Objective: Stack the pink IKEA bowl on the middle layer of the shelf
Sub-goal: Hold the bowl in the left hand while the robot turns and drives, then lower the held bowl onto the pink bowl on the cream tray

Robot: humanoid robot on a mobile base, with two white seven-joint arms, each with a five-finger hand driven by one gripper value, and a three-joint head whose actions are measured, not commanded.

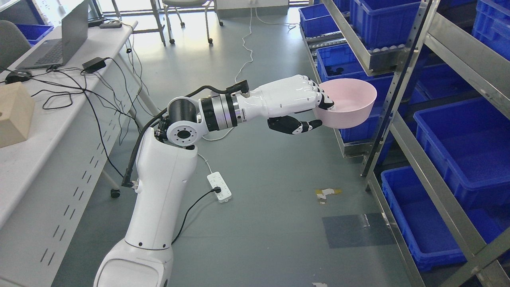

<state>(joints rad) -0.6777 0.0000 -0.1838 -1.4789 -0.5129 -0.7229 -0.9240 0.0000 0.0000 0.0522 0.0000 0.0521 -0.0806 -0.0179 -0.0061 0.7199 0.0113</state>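
Now left hand [297,101] grips pink bowl [350,104] by its rim, fingers over the edge, thumb under, held upright beside metal shelf [398,75] w/ blue bins [470,151]

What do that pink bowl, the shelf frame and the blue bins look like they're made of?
The pink bowl, held by the left hand, looks like smooth matte plastic: even colour, thin rim, soft sheen. The shelf frame seems to be bare metal, grey and dully reflective, with punched holes along the upright. The blue bins look like moulded plastic, uniformly coloured and slightly glossy.
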